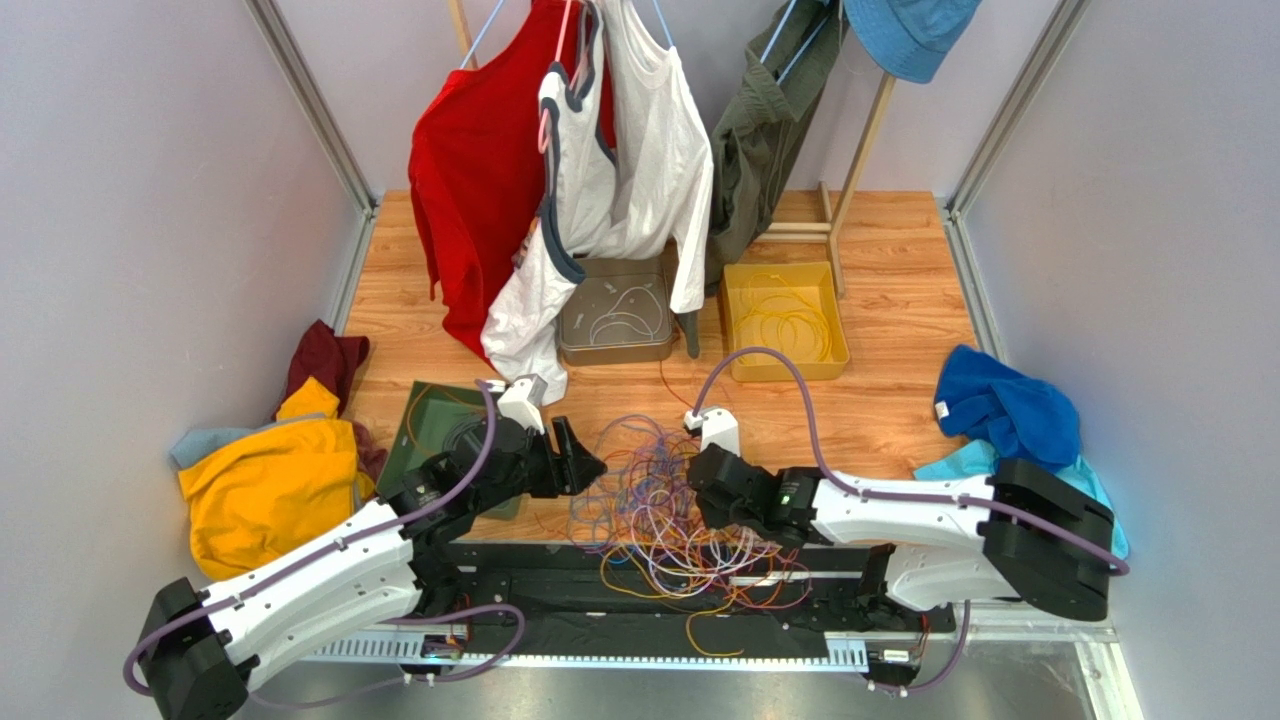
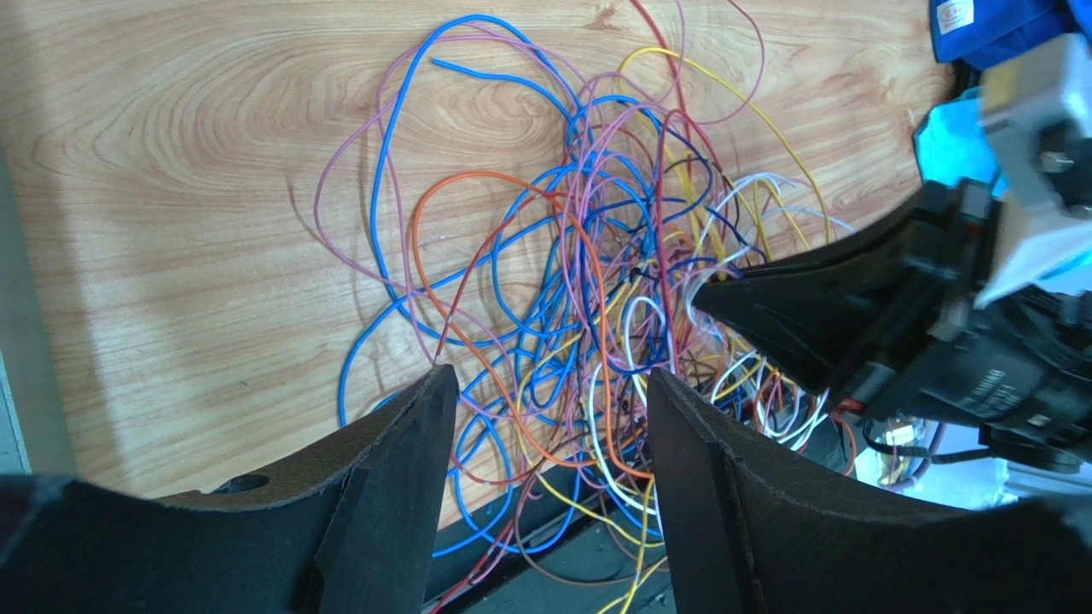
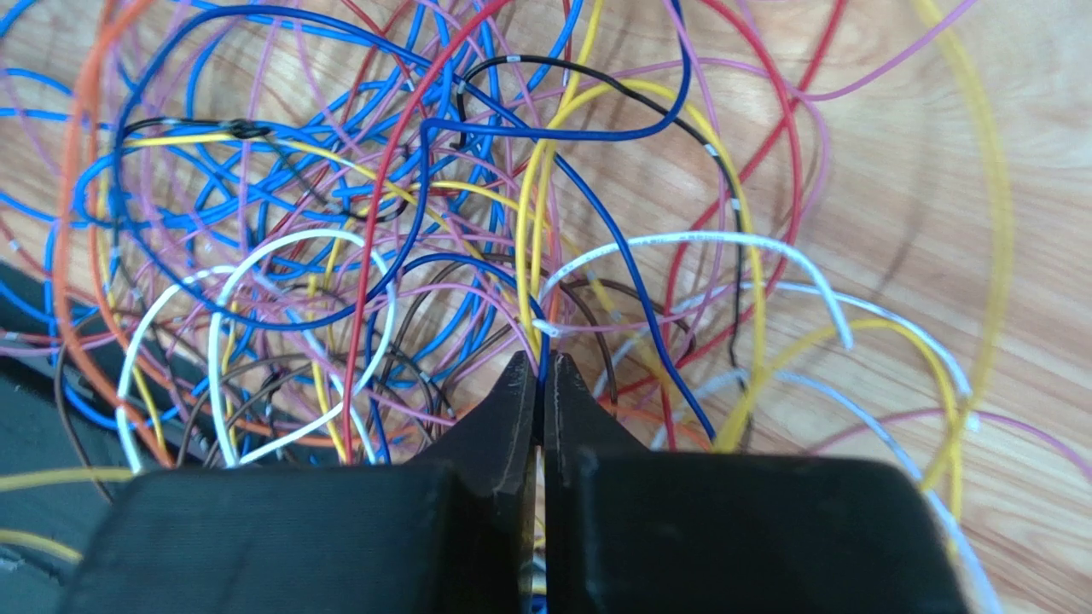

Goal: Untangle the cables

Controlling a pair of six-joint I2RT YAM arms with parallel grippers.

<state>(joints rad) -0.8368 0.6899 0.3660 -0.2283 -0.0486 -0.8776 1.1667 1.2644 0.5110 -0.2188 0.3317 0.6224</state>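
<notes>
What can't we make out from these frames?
- Right wrist: which of the cables, if any, the shut right gripper pinches; its fingertips cover the contact.
- Left wrist: near edge of the cables, behind the left gripper and cut off by the frame.
- Top: single cables, too thin and overlapped to trace.
- Top: grey tray, partly behind a shirt.

- Setting: a robotics lab test cell, as shown by the items below.
- Enclosure: plain grey wall panels (image 1: 150, 225) are held in aluminium frame posts (image 1: 311, 105) on three sides.
- Equipment: a left arm (image 1: 301, 578) and a right arm (image 1: 932, 518) are bolted at the near edge of a wood-grain counter (image 1: 887, 300).
- Props: a red garment (image 1: 481, 165) and a white garment (image 1: 646, 150) are hung on a wooden rack (image 1: 857, 165). A grey tray (image 1: 616, 356), a yellow tray (image 1: 781, 272) and loose cables (image 1: 661, 510) are laid out.
</notes>
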